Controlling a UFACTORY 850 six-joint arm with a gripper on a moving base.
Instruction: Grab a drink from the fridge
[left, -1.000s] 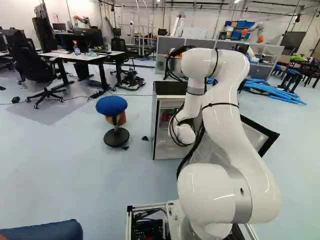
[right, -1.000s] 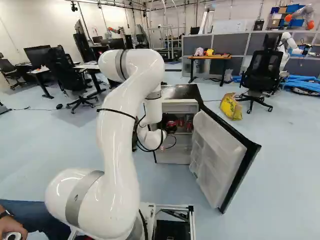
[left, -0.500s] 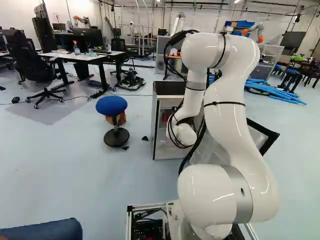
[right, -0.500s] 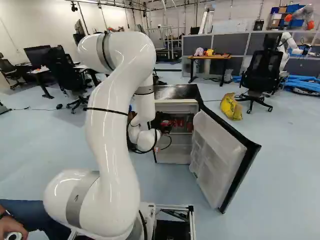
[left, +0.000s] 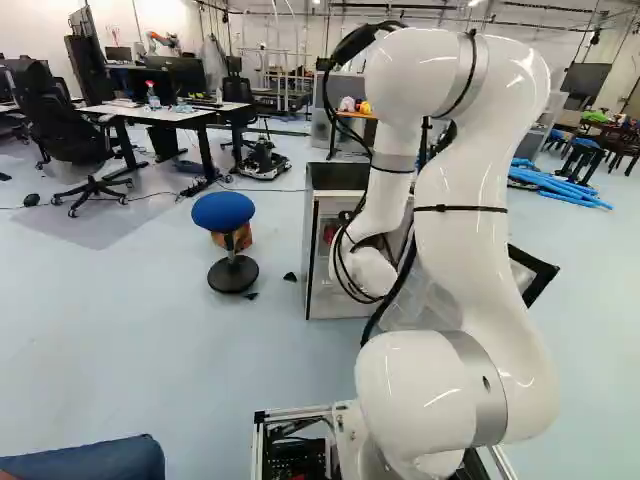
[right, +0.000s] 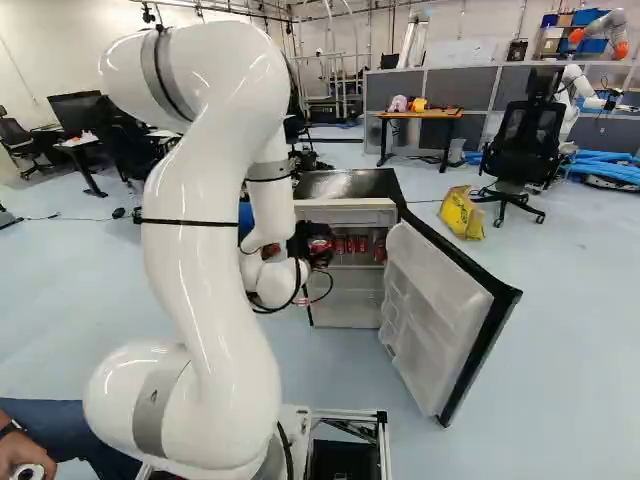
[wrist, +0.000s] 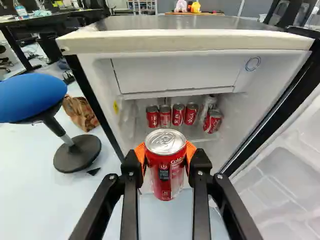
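Orange pads (wrist: 140, 156) press on a red drink can (wrist: 165, 172) from two sides: our gripper's (right: 303, 240) jaws are clamped on it. We hold it roughly upright in front of the open fridge (wrist: 182, 44), our arm (left: 465, 230) bent above the base.

Taking twelve o'clock as straight ahead along the gripper, we see four more red cans (wrist: 165, 116) standing in a row inside the fridge at twelve, and a leaning can (wrist: 213, 122) at one. At three o'clock we have the open door (wrist: 282, 185). At ten we see a blue stool (wrist: 30, 97), with a crumpled brown bag (wrist: 77, 112) between it and the fridge. Beyond the fridge, at twelve, we see a desk (right: 420, 114).
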